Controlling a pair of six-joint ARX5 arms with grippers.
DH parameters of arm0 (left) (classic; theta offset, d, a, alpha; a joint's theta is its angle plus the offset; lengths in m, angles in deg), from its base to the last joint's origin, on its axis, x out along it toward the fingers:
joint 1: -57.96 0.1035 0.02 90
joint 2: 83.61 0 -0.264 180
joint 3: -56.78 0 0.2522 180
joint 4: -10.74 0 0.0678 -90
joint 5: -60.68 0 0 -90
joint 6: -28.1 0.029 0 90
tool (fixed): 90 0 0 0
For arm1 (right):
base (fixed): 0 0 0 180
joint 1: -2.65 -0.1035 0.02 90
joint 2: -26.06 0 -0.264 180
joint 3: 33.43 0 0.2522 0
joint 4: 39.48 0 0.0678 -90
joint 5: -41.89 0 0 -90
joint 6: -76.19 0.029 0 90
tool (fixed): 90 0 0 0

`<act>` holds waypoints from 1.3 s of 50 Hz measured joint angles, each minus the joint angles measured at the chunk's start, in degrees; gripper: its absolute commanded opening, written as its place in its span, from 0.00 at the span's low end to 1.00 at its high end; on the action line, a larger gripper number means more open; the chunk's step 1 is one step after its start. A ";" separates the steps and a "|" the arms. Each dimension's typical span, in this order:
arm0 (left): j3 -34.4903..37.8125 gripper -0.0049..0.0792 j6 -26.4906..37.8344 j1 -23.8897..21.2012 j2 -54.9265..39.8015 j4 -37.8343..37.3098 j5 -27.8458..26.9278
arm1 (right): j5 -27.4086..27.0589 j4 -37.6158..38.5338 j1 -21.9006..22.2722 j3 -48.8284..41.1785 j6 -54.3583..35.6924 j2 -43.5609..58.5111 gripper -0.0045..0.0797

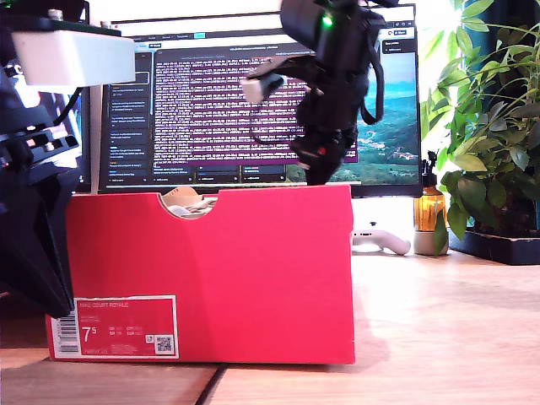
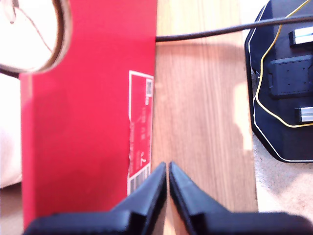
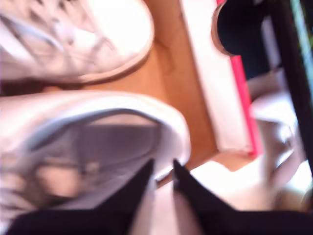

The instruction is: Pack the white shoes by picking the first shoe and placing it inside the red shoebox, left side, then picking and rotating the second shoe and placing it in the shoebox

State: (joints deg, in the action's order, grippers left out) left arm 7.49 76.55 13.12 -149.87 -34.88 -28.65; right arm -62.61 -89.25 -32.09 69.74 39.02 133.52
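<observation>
My second gripper (image 3: 164, 171) is pinching the heel rim of one white shoe (image 3: 98, 142) inside the red shoebox (image 1: 253, 278), beside the other shoe (image 3: 88, 39); it risks snagging that rim. My first gripper (image 2: 167, 171), fingers together, is hanging outside the labelled wall

1. Both white shoes (image 3: 73, 44) fill the red shoebox (image 1: 253, 270) floor; little bare cardboard remains between them.
2. Beside the box, the table (image 2: 205, 122) lies open, crossed by a black cable (image 2: 205, 32).
</observation>
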 measured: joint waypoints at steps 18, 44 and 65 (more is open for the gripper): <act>0.00 0.04 -7.34 -0.31 5.29 -6.95 5.68 | -0.46 -9.31 1.14 2.64 13.81 -5.31 0.04; -0.04 0.04 -22.62 9.44 22.56 -2.97 -3.76 | 14.10 -20.46 15.98 2.73 26.99 -5.35 0.04; -0.07 0.04 -30.45 35.41 19.98 14.97 -27.78 | 13.94 -1.66 22.12 -18.88 29.66 -21.42 0.04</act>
State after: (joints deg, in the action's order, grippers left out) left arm 7.42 46.10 48.52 -129.89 -19.90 -56.43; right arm -48.67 -90.91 -9.97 50.85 68.68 112.10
